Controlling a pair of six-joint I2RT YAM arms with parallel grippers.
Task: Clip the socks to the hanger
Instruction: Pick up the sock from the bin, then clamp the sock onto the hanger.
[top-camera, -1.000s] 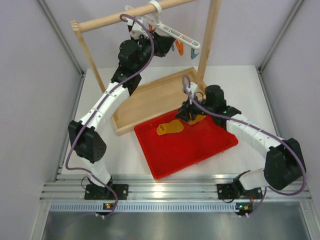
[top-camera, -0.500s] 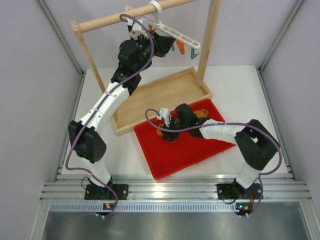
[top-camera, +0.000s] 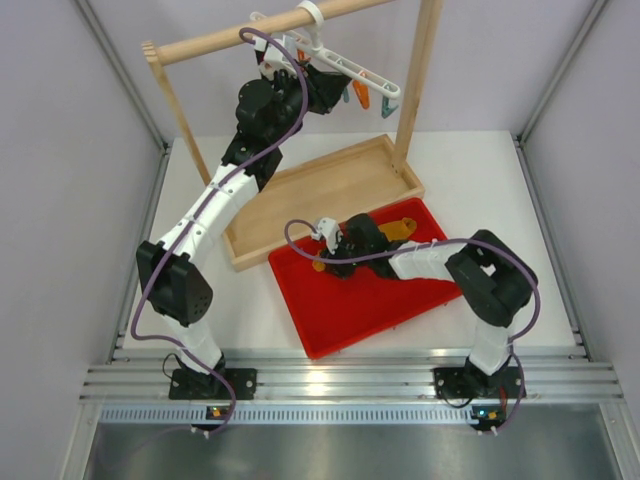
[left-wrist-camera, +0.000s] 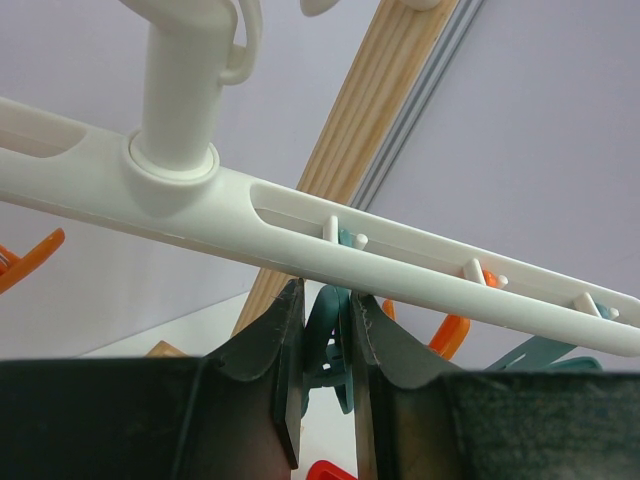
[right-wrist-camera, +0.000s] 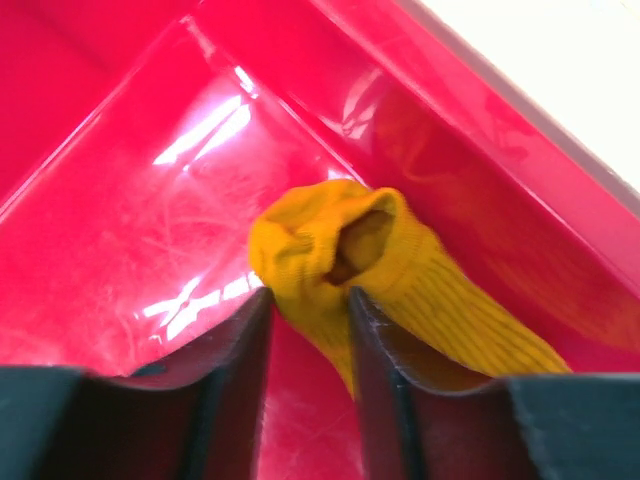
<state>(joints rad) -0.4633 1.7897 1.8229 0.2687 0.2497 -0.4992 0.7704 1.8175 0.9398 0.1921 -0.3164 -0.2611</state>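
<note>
Spanning the back of the white table (top-camera: 480, 170), a wooden rail frame (top-camera: 200, 42) stands over a shallow wooden tray (top-camera: 320, 190), and a red tray (top-camera: 350, 310) lies just in front of that, skewed to the table edges.

From the rail hangs the hanger (top-camera: 355, 70) by its white hook. Its long axis runs from upper left down to lower right in the overhead view, with clips dangling below the bar at the right end. The left arm reaches steeply up and back from its base, elbow bent, wrist raised to the bar. In the left wrist view the left gripper (left-wrist-camera: 327, 310) points up at the underside of the bar (left-wrist-camera: 420, 265), fingers drawn close and squeezing a teal clip (left-wrist-camera: 325, 340) between them; orange clips (left-wrist-camera: 445, 335) hang beside it.

The right arm folds back on itself, forearm stretched leftward and low over the red tray. The right gripper (top-camera: 335, 262) is down at the first sock (right-wrist-camera: 400, 270), which lies against the tray wall, open cuff towards the camera and body running off to the lower right. The fingers stand nearly together with the sock's edge in the gap; whether they pinch it cannot be told.

The second sock (top-camera: 400, 228) lies in the tray's far corner, long axis pointing up and right.
</note>
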